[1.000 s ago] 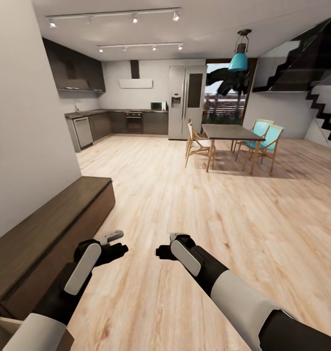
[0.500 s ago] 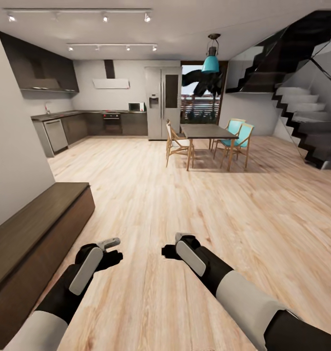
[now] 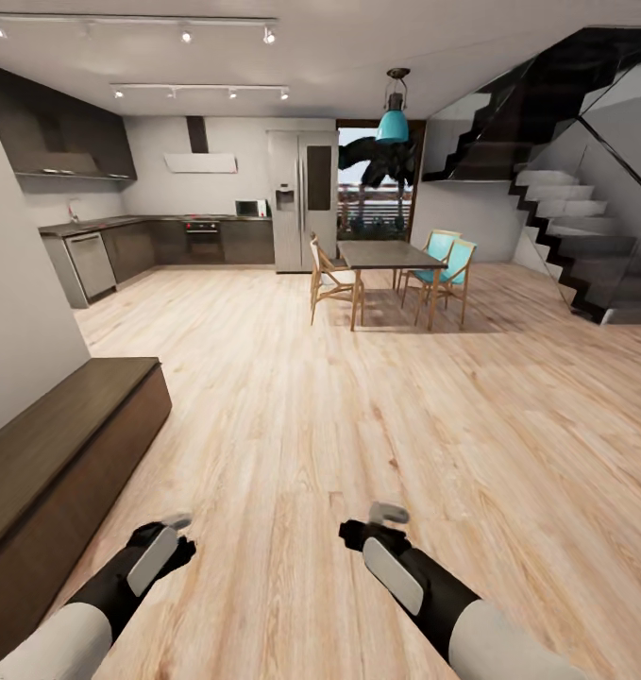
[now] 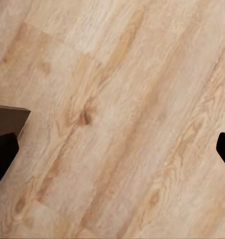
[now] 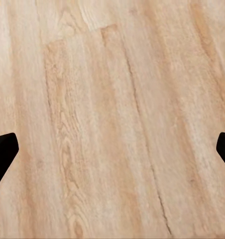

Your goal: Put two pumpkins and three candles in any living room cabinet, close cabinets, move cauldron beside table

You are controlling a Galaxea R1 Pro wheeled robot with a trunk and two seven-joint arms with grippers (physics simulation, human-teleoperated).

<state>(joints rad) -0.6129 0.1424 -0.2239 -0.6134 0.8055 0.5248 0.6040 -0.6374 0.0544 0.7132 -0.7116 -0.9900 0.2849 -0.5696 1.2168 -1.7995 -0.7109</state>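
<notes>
The cabinet (image 3: 65, 444), a long low dark brown unit with flat fronts, runs along the white wall on my left; the part in view looks shut. My left gripper (image 3: 176, 531) hovers over bare wood floor beside its far end. In the left wrist view the left gripper (image 4: 112, 149) is open, its dark fingertips (image 4: 3, 157) wide apart with only floorboards between them. My right gripper (image 3: 375, 522) hangs over the floor further right. The right wrist view also shows the right gripper (image 5: 112, 149) open and empty. The pumpkins, candles and cauldron are out of view.
A dining table (image 3: 386, 253) with wooden and teal chairs (image 3: 449, 269) stands far ahead. Kitchen counters (image 3: 122, 247) and a fridge (image 3: 301, 198) line the back wall. A dark staircase (image 3: 575, 236) rises at the right. Wide wood floor (image 3: 358, 406) lies between.
The head camera has swung to the right, so the cabinet and kitchen slid left and the stairs came further into view. Both arms now sit lower in the picture.
</notes>
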